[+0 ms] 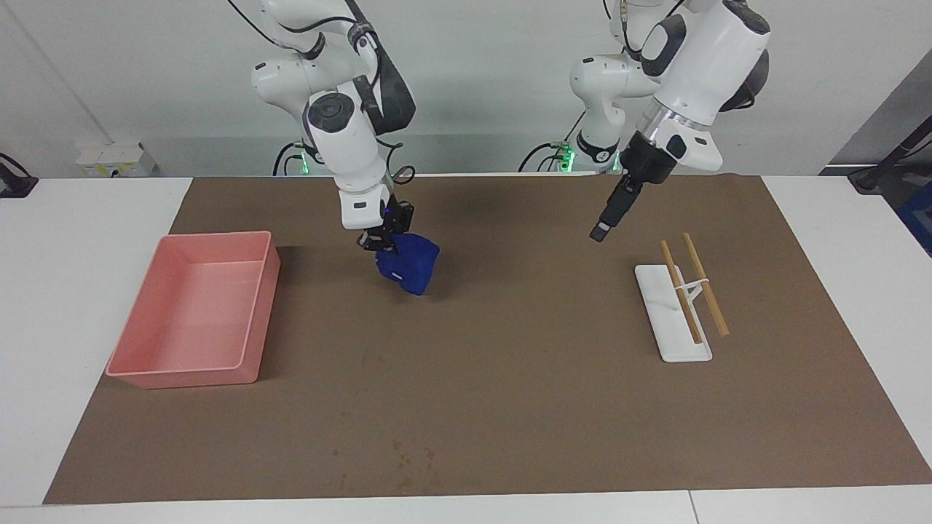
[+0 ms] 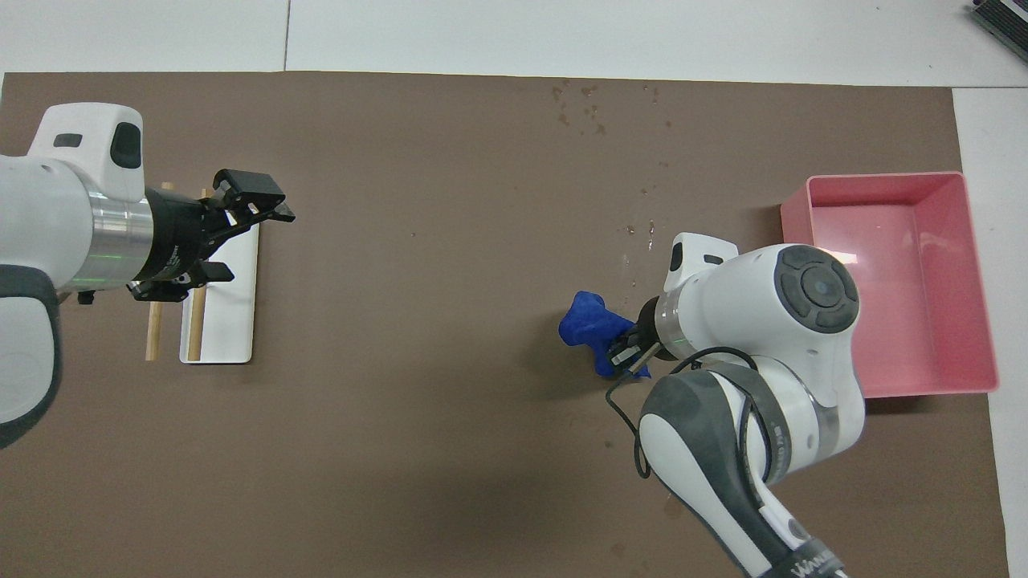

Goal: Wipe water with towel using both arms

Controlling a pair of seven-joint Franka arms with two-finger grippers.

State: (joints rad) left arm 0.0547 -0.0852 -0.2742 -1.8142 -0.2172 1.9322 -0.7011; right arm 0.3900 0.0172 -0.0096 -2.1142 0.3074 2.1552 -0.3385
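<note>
At the left of the facing view, the pink tray [image 1: 191, 314] sat on the brown mat [image 1: 480, 407] that covered the white worktop [image 1: 80, 240]. No object was visible inside the tray.

Right of the tray, in the upper centre of the frame, the right arm [image 1: 342, 138] descended from the top edge. The right hand [image 1: 382, 244] was pressed together on the towel [image 1: 408, 266] and pinched its upper edge. The towel (a rumpled blue cloth) hung below the fingers over the bare mat, between the tray and the frame centre. In the overhead view the towel [image 2: 593, 329] appeared right of centre, with the right hand [image 2: 630, 353] at its lower right edge.

Near the lower centre of the facing view, small dark water spots [image 1: 408, 455] marked the mat, well apart from the towel.

In the upper right of the facing view, the left arm [image 1: 692, 65] angled downward. The left hand [image 1: 604, 229] held nothing. The overhead view showed the left hand [image 2: 253, 221] with its fingers spread, over the white holder [image 2: 229, 305].

At the right of the facing view, the white holder [image 1: 670, 320] lay on the mat with two wooden sticks [image 1: 692, 287] resting across it.
</note>
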